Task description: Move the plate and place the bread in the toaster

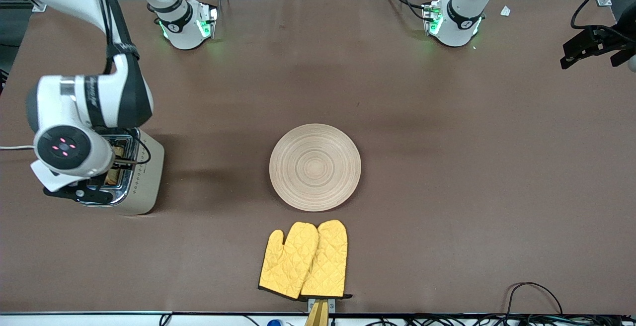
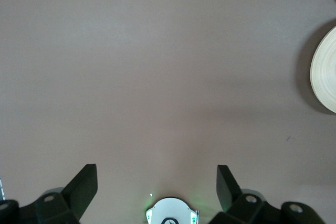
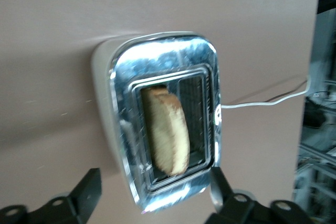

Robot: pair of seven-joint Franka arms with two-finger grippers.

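Note:
The toaster stands at the right arm's end of the table, its chrome top facing up. The bread stands in one slot and sticks up out of it; it shows tan in the right wrist view. My right gripper is open just over the toaster, one finger on each side of the toaster's end, and holds nothing. The plate lies bare in the middle of the table; its edge shows in the left wrist view. My left gripper is open and empty, high over bare table, and waits.
A pair of yellow oven mitts lies nearer to the front camera than the plate, at the table's edge. The toaster's white cord runs off the table's end. The left arm's base shows under the left gripper.

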